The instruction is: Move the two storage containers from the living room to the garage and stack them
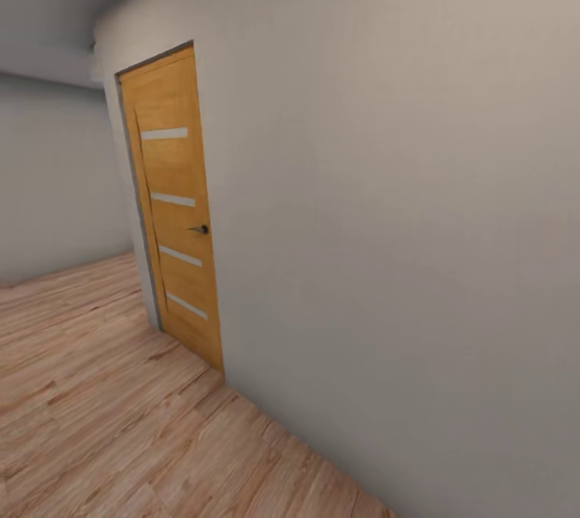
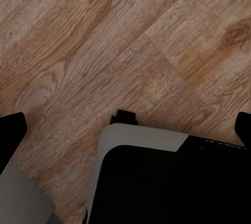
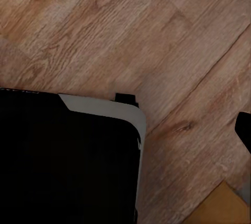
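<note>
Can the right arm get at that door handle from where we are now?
Probably not yet. The door handle sits well ahead along the wall, and the right wrist view looks down at wood floor beside the robot's base.

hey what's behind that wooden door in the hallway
That can't be seen. The wooden door is shut in the grey wall, its handle towards the robot's side. Its four pale strips reveal nothing behind it.

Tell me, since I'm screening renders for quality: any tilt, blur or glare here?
Head view: tilted, so the orange wooden door leans; soft, even light, no glare. Left wrist view: light wood plank floor slightly blurred. Right wrist view: black robot base lacks detail.
</note>
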Tool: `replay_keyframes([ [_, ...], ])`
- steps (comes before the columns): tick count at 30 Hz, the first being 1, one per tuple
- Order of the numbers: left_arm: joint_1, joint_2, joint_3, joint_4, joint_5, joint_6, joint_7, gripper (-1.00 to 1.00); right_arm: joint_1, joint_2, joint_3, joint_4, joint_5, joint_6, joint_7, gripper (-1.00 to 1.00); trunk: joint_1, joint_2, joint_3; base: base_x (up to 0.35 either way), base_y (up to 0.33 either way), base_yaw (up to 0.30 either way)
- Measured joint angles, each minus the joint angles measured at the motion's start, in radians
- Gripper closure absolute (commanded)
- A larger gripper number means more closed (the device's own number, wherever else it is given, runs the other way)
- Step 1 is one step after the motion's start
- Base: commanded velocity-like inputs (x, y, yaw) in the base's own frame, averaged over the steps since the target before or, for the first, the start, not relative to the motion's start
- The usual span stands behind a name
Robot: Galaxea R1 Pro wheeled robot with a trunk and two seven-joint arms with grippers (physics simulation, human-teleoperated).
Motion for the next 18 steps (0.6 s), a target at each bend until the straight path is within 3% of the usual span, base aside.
replay_keyframes([
  [18,0.0,0.0,0.0,0.0,0.0,0.0,0.0,-1.0,0.0,0.0,0.002,0.0,0.001,0.0,0.0,-1.0,0.0,0.0,0.0,0.258,0.0,0.273],
])
